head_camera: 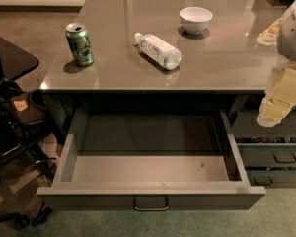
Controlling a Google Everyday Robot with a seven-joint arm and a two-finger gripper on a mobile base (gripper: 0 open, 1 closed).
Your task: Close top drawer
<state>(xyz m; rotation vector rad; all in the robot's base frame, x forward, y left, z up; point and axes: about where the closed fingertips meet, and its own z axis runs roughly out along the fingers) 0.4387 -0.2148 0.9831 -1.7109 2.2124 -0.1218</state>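
The top drawer (151,169) is a wide, shallow, dark grey metal drawer. It stands pulled far out from under the counter (222,68) and its inside is empty. A small metal loop handle (151,203) sits at the middle of its front, near the bottom of the view. My gripper (272,113) is cream-coloured and hangs at the right edge of the view, past the counter's front right corner. It is above and to the right of the drawer's right wall and apart from the drawer.
On the counter stand a green can (79,44) at the left and a white bowl (196,19) at the back, with a plastic bottle (158,51) lying between. Narrower grey drawers (281,157) are at the lower right. A black chair (10,107) stands at the left.
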